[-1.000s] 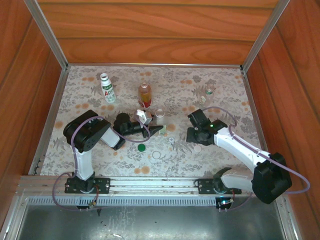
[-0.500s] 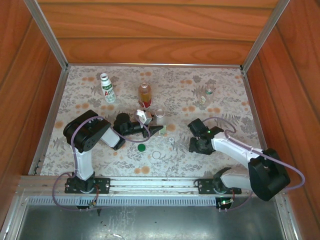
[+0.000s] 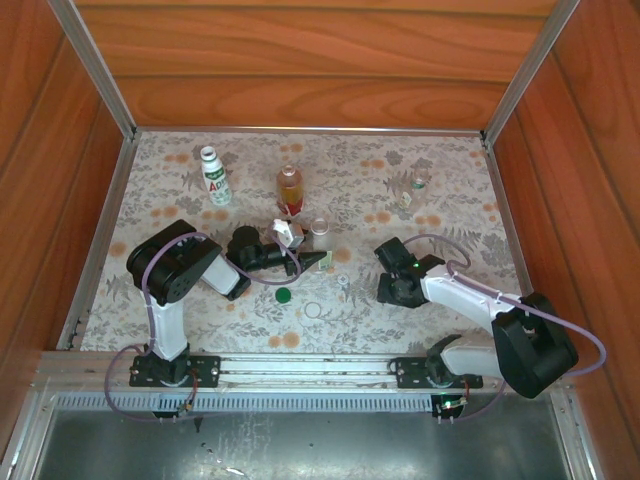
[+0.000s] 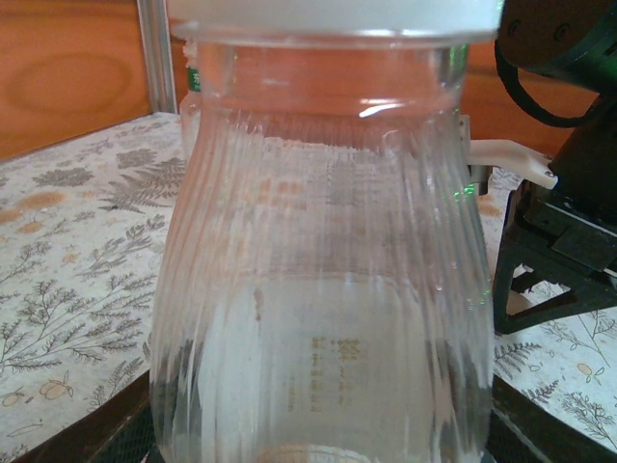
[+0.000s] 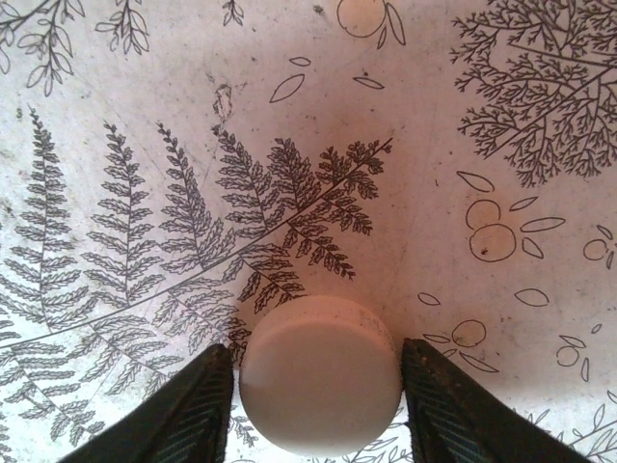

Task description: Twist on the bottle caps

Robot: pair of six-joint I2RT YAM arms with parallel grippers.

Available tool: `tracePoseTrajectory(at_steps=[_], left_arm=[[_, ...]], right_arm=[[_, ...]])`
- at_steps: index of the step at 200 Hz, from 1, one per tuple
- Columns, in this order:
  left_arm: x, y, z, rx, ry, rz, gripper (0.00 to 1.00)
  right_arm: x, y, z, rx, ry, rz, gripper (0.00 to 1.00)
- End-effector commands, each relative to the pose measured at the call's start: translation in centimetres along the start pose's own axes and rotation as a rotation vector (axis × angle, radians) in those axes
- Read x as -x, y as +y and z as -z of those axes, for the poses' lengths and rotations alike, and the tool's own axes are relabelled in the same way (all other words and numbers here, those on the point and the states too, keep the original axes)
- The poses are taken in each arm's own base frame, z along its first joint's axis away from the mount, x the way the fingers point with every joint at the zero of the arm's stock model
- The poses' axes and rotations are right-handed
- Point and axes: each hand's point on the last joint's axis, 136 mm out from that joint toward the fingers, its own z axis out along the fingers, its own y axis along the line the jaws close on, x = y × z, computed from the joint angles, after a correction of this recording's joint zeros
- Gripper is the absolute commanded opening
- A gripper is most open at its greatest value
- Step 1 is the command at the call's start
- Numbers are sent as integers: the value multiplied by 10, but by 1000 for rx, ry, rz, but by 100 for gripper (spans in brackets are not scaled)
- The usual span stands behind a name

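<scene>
In the right wrist view a white bottle cap [image 5: 319, 381] lies flat on the patterned table, and my right gripper [image 5: 318, 410] has both fingers still open at its sides. From above, that gripper [image 3: 392, 288] points down right of centre. My left gripper [image 3: 316, 259] lies low at mid-table, shut on the short clear bottle [image 3: 320, 228]. Its ribbed body [image 4: 328, 289] stands upright and very close in the left wrist view, with a dark finger [image 4: 120, 439] at each lower corner. A dark green cap [image 3: 284, 295] and a clear cap [image 3: 316, 311] lie in front of it.
At the back stand a white bottle with a green-red label [image 3: 214, 176], an amber bottle [image 3: 290, 189] and a clear bottle [image 3: 419, 182]. Wooden walls and metal rails [image 3: 103, 235] enclose the table. The right arm's black wrist [image 4: 564, 193] sits close to the right of the held bottle.
My right gripper has drawn nearer and lowered over the white cap, and its fingers have narrowed around it. The left arm and its bottle have not moved.
</scene>
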Motion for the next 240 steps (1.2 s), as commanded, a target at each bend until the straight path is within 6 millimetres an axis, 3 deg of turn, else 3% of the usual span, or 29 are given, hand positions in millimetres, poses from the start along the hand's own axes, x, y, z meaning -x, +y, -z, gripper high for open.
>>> tracePoseTrajectory(at_steps=[1,29,77,210,240], left_arm=[[4,-4,3,-25,-9,10,60],[4,-5,4,-26,-9,9,60],[3,-4,4,-24,-8,8,60],[2,-4,1,-35,-6,2,60],[0,-5,1,-36,-3,-1,60]], right_arm=[[-2,-5,-2,-20,-2,-8,46],[0,-1,3,-4,1,8,43],[12,20,31,56,15,103,43],[79,116,173,291,-172,366,44],[89,139,193,344,-202,415,44]])
